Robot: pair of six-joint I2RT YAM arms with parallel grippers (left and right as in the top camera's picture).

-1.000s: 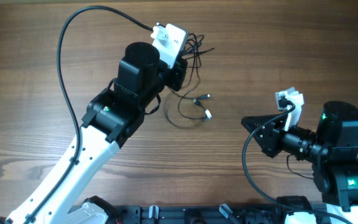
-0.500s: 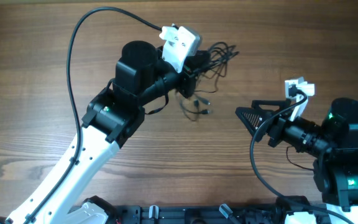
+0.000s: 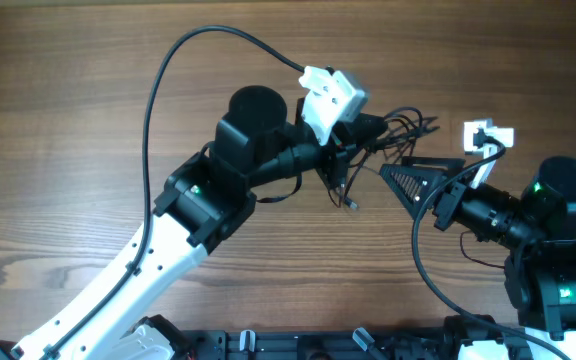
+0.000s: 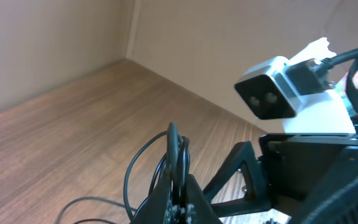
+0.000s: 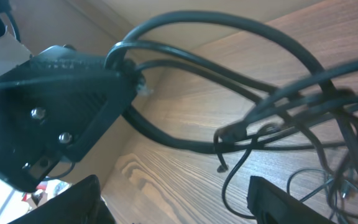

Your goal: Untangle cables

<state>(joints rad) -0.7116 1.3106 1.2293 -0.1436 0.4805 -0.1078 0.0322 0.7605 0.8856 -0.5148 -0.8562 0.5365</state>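
The left end effector [image 3: 360, 133], pinching the cables [image 3: 400, 128], has swung them rightward over the tabletop [image 3: 68, 100]. The right end effector [image 3: 393, 166], shut before, now stands spread just beside the bundle. The left wrist camera [image 3: 333, 95] hides part of it.

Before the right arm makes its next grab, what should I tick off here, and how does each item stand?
1. Left gripper shut on the cables: ok.
2. Right gripper open: ok.
3. Loose strands hang in front of the right gripper's open jaws: ok.
4. One strand can be picked out from the tangle: cannot tell; the strands cross closely.
5. Hanging plug end is off the table: cannot tell.
6. Cables untangled: not ok, they are bunched at the left gripper.
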